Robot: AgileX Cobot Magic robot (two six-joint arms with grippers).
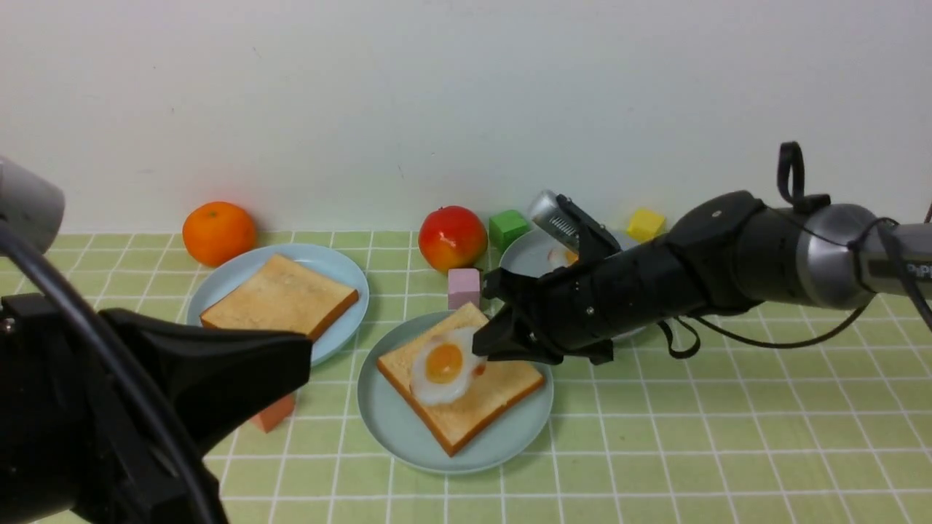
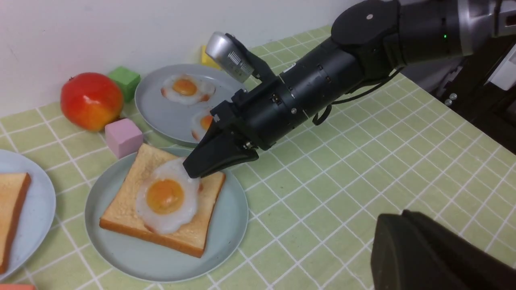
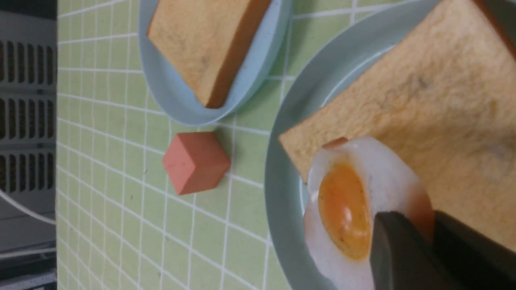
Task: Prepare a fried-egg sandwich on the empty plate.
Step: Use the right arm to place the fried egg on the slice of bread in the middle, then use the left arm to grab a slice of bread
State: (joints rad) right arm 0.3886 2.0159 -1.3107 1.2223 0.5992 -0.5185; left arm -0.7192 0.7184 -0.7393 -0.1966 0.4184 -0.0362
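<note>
Front view: the right arm (image 1: 655,284) hides most of the grey plate (image 1: 526,256) behind the teal plate (image 1: 408,444). The left arm (image 1: 145,393) covers part of the orange-red cube (image 1: 275,415) left of the teal plate.

Left wrist view: a second egg (image 2: 203,121) on the grey plate is half hidden behind the right pincer (image 2: 192,173). The sky-blue plate (image 2: 40,201) runs off the edge.

Right wrist view: the pincer's fingers (image 3: 399,253) cover one rim of the fried egg (image 3: 342,201). The toast (image 3: 423,100) beneath is cut off.

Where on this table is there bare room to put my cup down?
The widest bare cloth lies right of the teal plate, this side of the right arm. A narrower strip runs before that plate. The back is crowded: orange, apple, pink cube, green cube, grey plate, yellow cube; the sky-blue plate and orange-red cube fill the left.
</note>
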